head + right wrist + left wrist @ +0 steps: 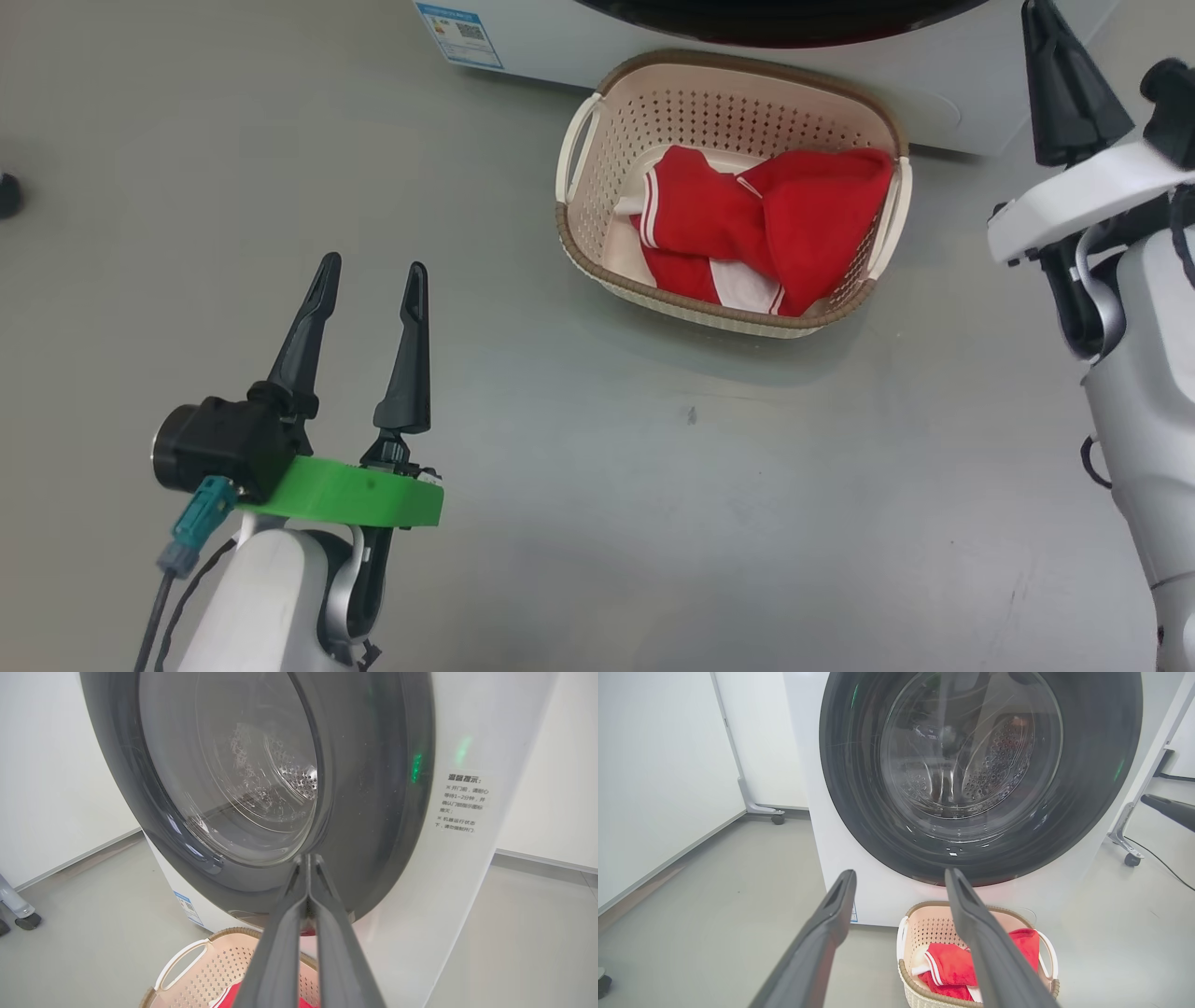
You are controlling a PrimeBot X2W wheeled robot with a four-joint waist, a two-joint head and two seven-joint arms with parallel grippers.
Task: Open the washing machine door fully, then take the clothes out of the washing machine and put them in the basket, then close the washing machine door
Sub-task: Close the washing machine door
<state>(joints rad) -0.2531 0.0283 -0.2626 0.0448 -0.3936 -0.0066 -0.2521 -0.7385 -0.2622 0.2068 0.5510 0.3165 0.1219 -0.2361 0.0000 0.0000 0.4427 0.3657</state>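
The cream basket [597, 233] stands on the grey floor right in front of the white washing machine [934, 103]. Red clothes [775, 233] with white striped trim lie inside it. The washing machine door [850, 788], black-rimmed with a clear glass bowl, lies closed against the machine's front, and the steel drum shows through the glass. My left gripper [373, 263] hovers open and empty, left of the basket and nearer to me. My right gripper [1041, 19] is raised to the right of the basket, shut on nothing, pointing at the door's lower rim [373, 868].
A blue label [457, 33] sits low on the machine's left front. A white panel on castors [773, 817] stands left of the machine. A frame leg with a castor [1132, 858] and a cable lie to its right. Open floor spreads in front of the basket.
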